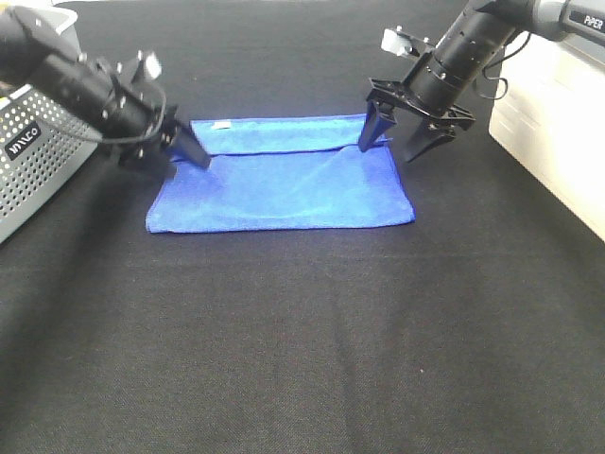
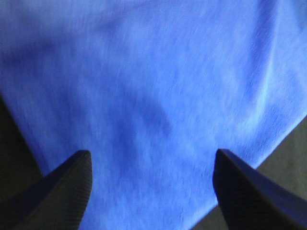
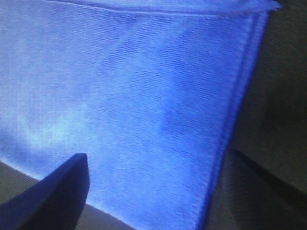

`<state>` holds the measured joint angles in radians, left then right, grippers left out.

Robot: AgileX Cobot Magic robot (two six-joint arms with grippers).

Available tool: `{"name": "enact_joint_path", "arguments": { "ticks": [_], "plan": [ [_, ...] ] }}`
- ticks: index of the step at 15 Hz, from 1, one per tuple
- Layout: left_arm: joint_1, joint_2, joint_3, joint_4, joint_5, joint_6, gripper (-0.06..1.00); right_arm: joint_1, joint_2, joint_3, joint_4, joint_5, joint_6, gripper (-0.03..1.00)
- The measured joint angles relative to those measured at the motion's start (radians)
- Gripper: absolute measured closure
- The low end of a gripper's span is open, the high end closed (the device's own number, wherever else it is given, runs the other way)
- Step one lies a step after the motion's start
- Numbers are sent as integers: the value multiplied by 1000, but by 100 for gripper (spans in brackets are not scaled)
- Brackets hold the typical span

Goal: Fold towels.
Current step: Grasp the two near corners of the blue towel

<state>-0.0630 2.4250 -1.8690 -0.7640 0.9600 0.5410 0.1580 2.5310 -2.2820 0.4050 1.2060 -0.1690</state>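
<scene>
A blue towel (image 1: 284, 180) lies flat on the black table, folded over so that a strip of the lower layer with a small white tag shows along its far edge. My left gripper (image 1: 181, 151) is open at the towel's far left corner; its wrist view shows blue cloth (image 2: 158, 96) between the two fingers. My right gripper (image 1: 399, 142) is open above the towel's far right corner, one finger over the cloth, the other over the table. The right wrist view shows the towel's hemmed side edge (image 3: 230, 129). Neither gripper holds anything.
A perforated grey basket (image 1: 38, 156) stands at the left edge behind my left arm. A white box (image 1: 553, 142) stands at the right edge. The table in front of the towel is black cloth (image 1: 302, 340).
</scene>
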Motion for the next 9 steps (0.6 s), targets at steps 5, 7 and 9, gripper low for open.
{"name": "enact_joint_path", "arguments": {
  "ticks": [5,7,9],
  "plan": [
    [0,-266,402,-18,-277,-64,27,-1,-100,257,-33,-18,51,24],
    [2,-278,448,-17,-268,-67,27,-6,-237,484,12,-167,28,24],
    [2,-279,451,-17,-262,-71,27,-9,-311,602,39,-268,-13,24]
  ]
}}
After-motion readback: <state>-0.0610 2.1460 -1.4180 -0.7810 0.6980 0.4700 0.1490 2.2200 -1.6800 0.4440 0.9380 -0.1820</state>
